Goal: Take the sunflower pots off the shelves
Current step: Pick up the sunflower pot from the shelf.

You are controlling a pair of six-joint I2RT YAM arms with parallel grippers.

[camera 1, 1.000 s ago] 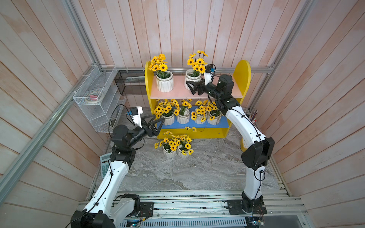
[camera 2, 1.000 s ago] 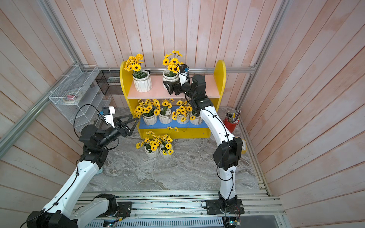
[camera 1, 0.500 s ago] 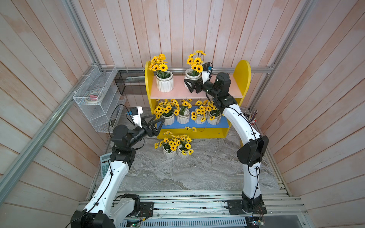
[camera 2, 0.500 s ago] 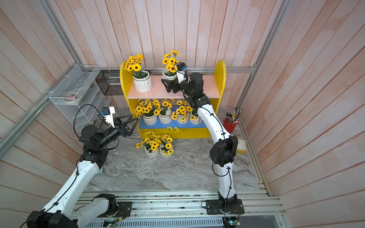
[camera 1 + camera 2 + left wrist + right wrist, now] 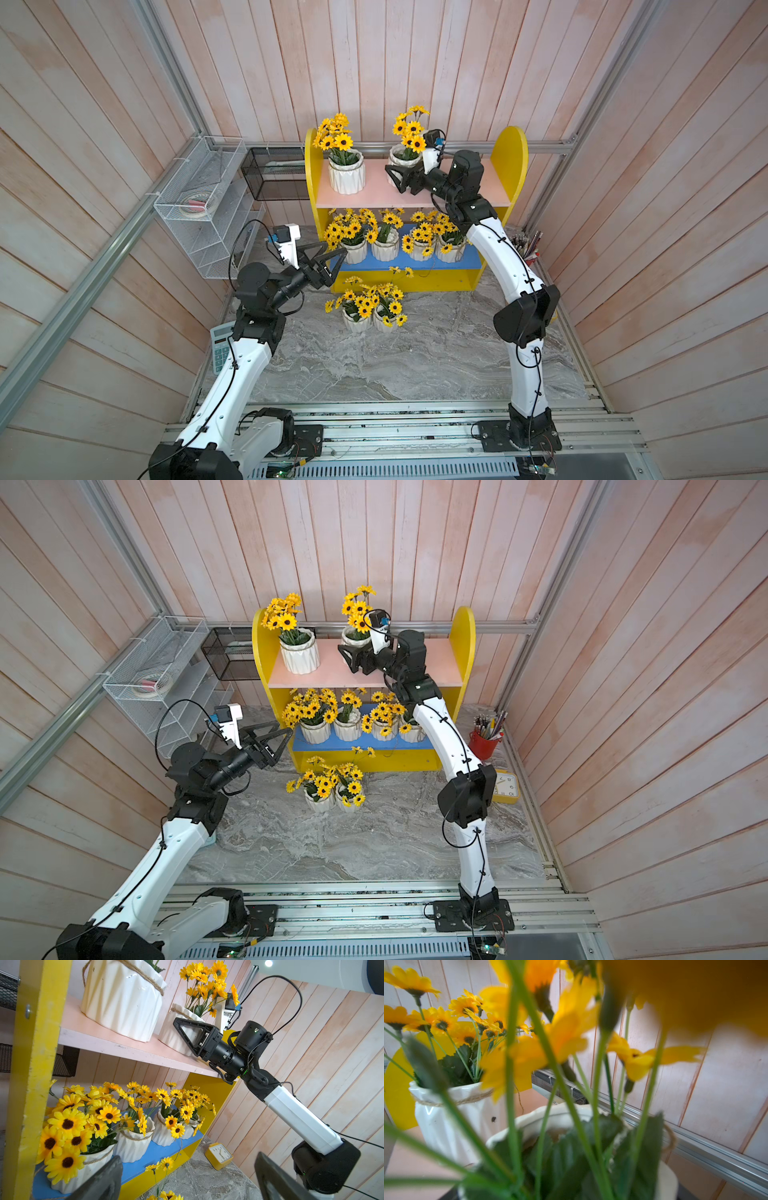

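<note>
Top views: the shelves (image 5: 513, 158) stand at the back of the marble surface (image 5: 415, 365).
Upper level: two sunflower pots (image 5: 347, 176) stand upright on the pink board (image 5: 490, 187).
Lower level: four pots stand in a row on the blue board (image 5: 469, 257).
Surface: two pots (image 5: 355, 322) stand touching, just in front of the shelves.
Right jaws: set wide on either side of the upper pot (image 5: 401, 160) on the right arm's side; contact cannot be told.
Left jaws: wide open and empty, near the blue board's left end.

The pots (image 5: 122, 999) are glossy white ceramic, rims bound in rough twine (image 5: 137, 1138). The shelf boards (image 5: 374, 197) look matt painted wood; the floor (image 5: 415, 365), smooth veined stone; the walls (image 5: 374, 62), wooden planks.
</note>
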